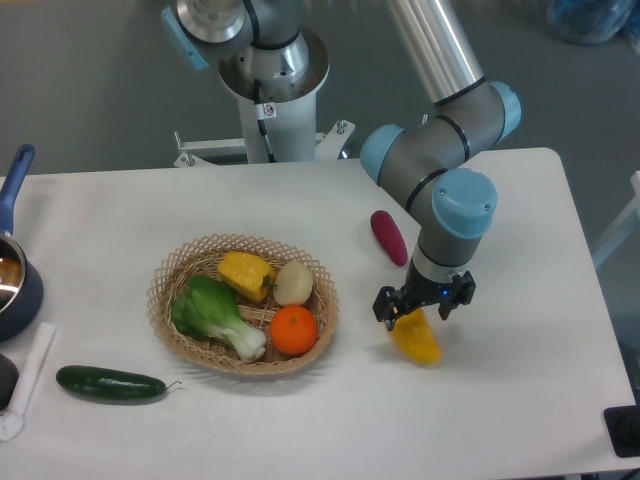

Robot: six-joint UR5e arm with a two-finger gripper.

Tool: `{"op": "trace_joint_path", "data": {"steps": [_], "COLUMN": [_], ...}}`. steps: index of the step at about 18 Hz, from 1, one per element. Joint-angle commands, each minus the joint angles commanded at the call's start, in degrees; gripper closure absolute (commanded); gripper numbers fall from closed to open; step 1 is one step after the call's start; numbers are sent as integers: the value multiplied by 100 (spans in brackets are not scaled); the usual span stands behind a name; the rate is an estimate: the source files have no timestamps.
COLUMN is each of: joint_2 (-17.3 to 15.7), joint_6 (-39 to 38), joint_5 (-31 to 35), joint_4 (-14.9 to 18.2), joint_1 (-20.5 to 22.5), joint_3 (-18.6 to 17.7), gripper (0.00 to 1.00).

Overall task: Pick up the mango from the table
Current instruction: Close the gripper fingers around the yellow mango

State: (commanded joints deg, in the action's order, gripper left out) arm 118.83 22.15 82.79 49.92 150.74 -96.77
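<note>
Jaws (423, 306) astride mango (417, 340) on table (520, 300)

Views: a single fixed view is given, so no overlap with another is shown.
Position: the scene is seen from above, across the table (120, 200) from the arm's base (270, 75).
Direction: the lens is aimed down and toward the base, which is placed at the top of the frame.
Range: nearly the whole tabletop is taken in; its left and near edges are cut off.
Edges: a pot (12, 270) is clipped at the left edge.
</note>
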Motion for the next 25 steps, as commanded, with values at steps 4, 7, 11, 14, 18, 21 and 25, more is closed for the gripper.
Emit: {"op": "trace_joint_path", "data": {"steps": [4,7,11,14,18,21,25], "joint_2": [62,97,132,167,158,158,123], "joint_6": [-9,9,9,9,0,0,9], "joint_5": [61,176,369,396,404,404,404], "joint_4": [9,-9,-18,-18,-26,-26,-26], "joint_1": [-53,-71,-79,-150,-158,-158,-158], "joint_3": [26,9,9,0,0,0,9], "gripper": [0,0,0,0,25,48,51]}}
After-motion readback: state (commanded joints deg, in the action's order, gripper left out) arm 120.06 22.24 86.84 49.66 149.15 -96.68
